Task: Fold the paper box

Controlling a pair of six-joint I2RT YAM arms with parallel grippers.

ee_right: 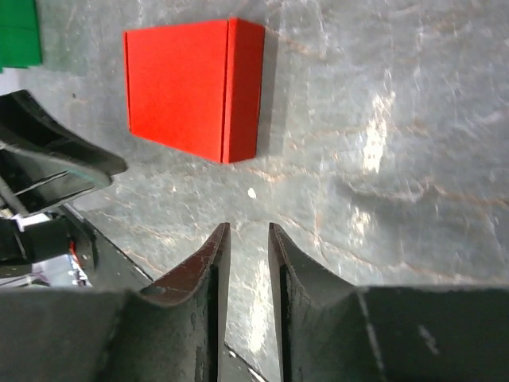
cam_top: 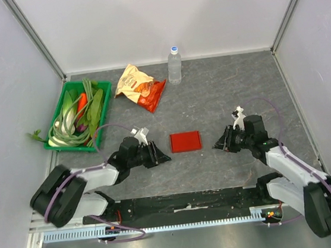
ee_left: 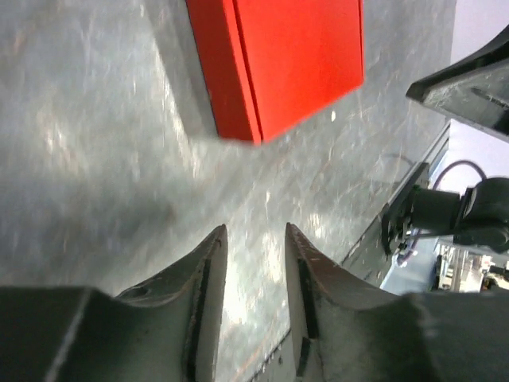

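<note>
Paper box [cam_top: 185, 141]: folded shut on the desk [cam_top: 228, 93], mid-scene; long axis left–right, with a seam running along each short edge.
Left gripper [cam_top: 163, 156]: just left of the box, narrowly parted, empty.
Right gripper [cam_top: 217, 146]: near the box's right, narrow gap, empty.

Paper box [cam_top: 185, 141]: red, folded shut, lying on grey table [cam_top: 221, 87], untouched.
</note>
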